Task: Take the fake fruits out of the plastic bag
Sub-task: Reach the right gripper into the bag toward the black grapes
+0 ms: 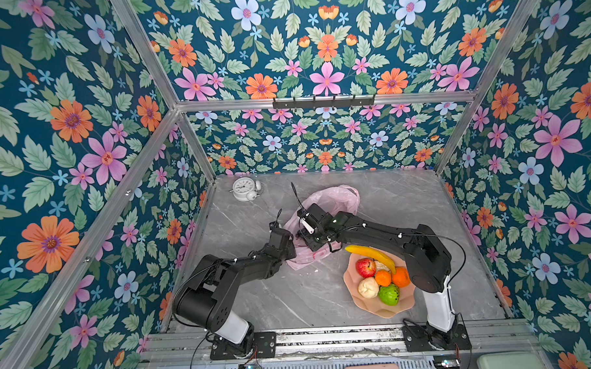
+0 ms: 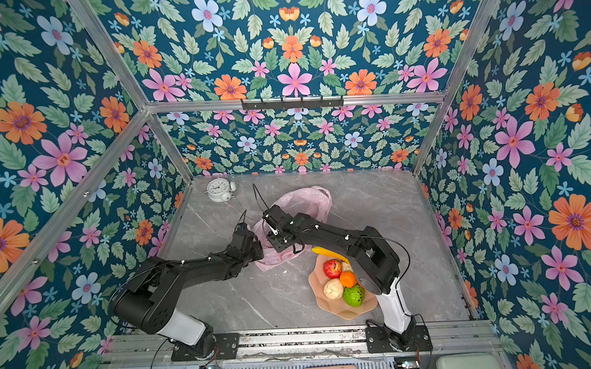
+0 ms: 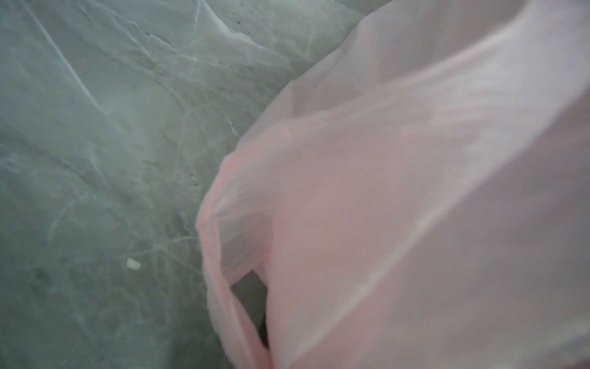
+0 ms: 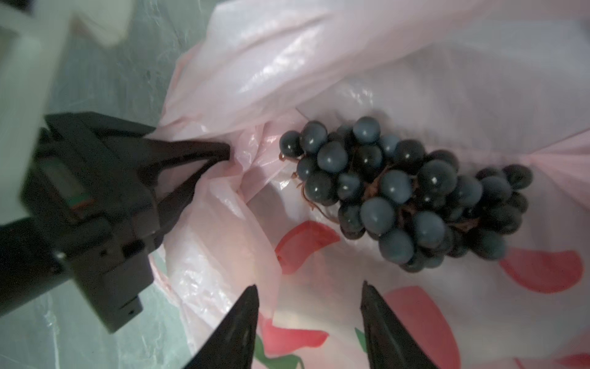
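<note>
Your left gripper (image 4: 223, 156) is clenched on a gathered fold at the rim of the plastic bag (image 4: 319, 80), and the pink film bunches around its pinched tips. Your right gripper (image 4: 308, 287) hangs over the bag's open mouth with its jaws released and nothing between them. Both tips point into the bag, short of the grape bunch (image 4: 405, 191). That dark bunch lies inside the bag on its printed film, touching neither gripper.

The other fake fruits are outside the bag, in the scalloped peach-pink bowl (image 1: 386, 312) just beside it on your right arm's side:
- a yellow banana (image 1: 367, 252)
- a red apple (image 1: 365, 267)
- an orange (image 1: 382, 278)
- a second orange (image 1: 401, 277)
- a cream lumpy piece (image 1: 368, 287)
- a bumpy green fruit (image 1: 389, 294)

A white alarm clock (image 1: 245, 188) sits beyond the bag, apart from it.
</note>
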Robot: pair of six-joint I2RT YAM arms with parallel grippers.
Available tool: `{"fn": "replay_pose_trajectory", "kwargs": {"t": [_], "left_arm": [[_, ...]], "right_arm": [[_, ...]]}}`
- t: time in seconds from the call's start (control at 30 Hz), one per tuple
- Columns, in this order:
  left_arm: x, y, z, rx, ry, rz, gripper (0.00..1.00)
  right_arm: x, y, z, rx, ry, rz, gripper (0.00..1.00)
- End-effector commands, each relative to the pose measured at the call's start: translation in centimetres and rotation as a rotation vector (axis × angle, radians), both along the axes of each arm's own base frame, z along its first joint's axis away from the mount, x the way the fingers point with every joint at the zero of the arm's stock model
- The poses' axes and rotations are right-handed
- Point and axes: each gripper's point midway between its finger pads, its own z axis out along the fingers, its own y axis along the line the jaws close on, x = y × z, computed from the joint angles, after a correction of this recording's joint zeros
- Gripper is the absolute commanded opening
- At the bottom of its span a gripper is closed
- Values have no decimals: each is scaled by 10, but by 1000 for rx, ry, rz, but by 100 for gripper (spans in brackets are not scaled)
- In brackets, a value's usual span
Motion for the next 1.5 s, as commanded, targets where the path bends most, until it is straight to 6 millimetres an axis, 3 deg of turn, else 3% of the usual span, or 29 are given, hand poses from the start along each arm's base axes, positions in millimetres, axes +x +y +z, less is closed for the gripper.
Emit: {"fn": "replay_pose_trajectory", "kwargs": {"t": [0.0, 0.3, 0.67, 0.8, 1.07, 1.47], "left_arm": [[-11, -2, -8, -9, 41, -20, 6], [-19, -5, -8, -57, 25, -8, 6], [-34, -6, -16, -66, 39, -18, 6], [-34, -7, -15, -62, 36, -21, 6], [-34, -8, -15, -60, 32, -24, 6], [-34, -12, -16, -75, 38, -32, 6]], "right_arm": [[-4, -5, -7, 16, 50, -139, 55], [-11, -6, -41, 91, 168, -346, 55], [4, 5, -32, 137, 142, -360, 55], [6, 12, -26, 145, 132, -332, 48], [6, 22, -36, 128, 133, -309, 30], [23, 20, -46, 45, 34, -294, 28]]}}
